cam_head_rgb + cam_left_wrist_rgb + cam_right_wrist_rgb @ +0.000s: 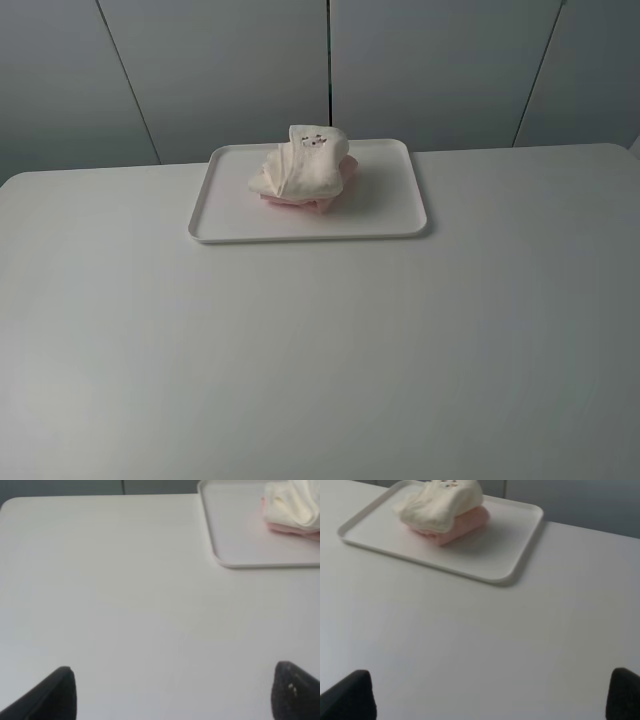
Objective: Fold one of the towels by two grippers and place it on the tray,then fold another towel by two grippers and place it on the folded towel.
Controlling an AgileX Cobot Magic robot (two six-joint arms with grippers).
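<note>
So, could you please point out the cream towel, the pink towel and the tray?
cream towel (300, 165), exterior high view, middle of its top fold.
pink towel (465, 522), right wrist view, exposed side under the cream one.
tray (390, 215), exterior high view, bare floor near its front right corner.

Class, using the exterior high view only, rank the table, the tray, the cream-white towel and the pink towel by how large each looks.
1. Table
2. Tray
3. Cream-white towel
4. Pink towel, though it is mostly covered by the cream-white one, so its true size is unsure.

Table open throughout; only the tray with stacked towels obstructs.
</note>
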